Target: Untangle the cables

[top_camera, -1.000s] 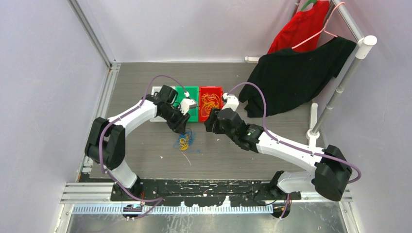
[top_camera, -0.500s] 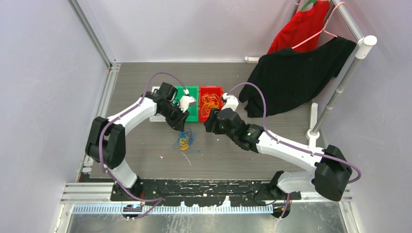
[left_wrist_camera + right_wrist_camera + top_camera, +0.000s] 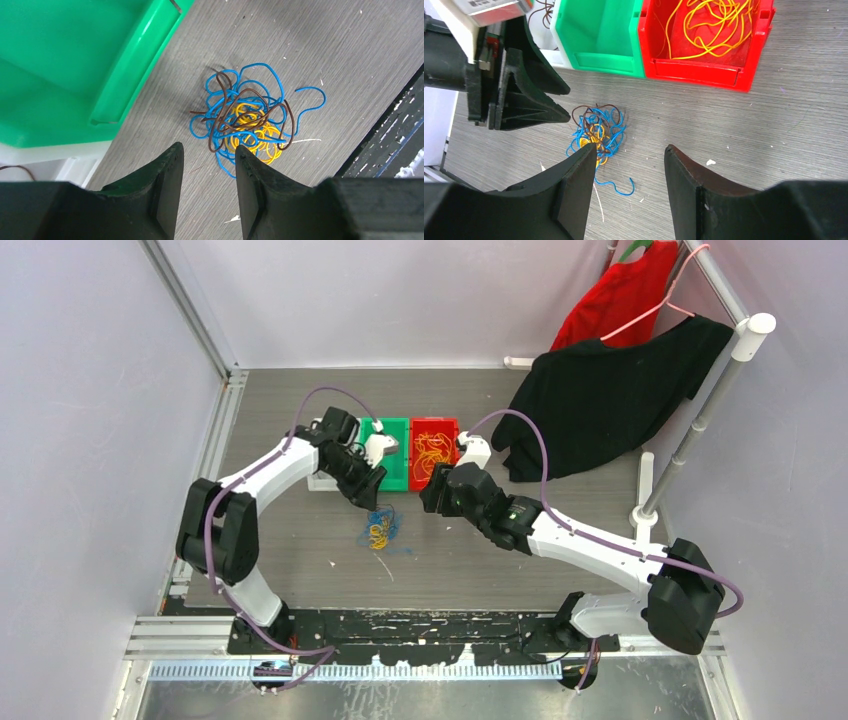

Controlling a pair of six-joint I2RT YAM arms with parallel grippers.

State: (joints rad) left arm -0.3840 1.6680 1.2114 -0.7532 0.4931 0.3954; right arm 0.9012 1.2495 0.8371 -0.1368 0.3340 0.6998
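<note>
The cables (image 3: 380,530) lie as one small knot of blue, brown and orange-yellow strands on the grey table, in front of the bins. The left wrist view shows the cables (image 3: 245,117) just beyond my left gripper (image 3: 207,147), which is open and holds nothing. In the top view the left gripper (image 3: 370,500) hovers behind the knot, near the green bin. From the right wrist view the cables (image 3: 596,132) sit by the left fingertip of my right gripper (image 3: 630,147). That right gripper (image 3: 430,502) is open and empty, to the right of the knot.
Behind the knot stand a green bin (image 3: 398,470), empty where it shows, and a red bin (image 3: 434,422) holding loose orange-yellow wires (image 3: 709,25). A white bin (image 3: 555,30) sits left of them with brown strands. A black cloth (image 3: 600,400) hangs from a rack at the back right.
My left gripper has shifted slightly back toward the bins and its jaws stand a little wider. The knot and the right arm have not moved.
</note>
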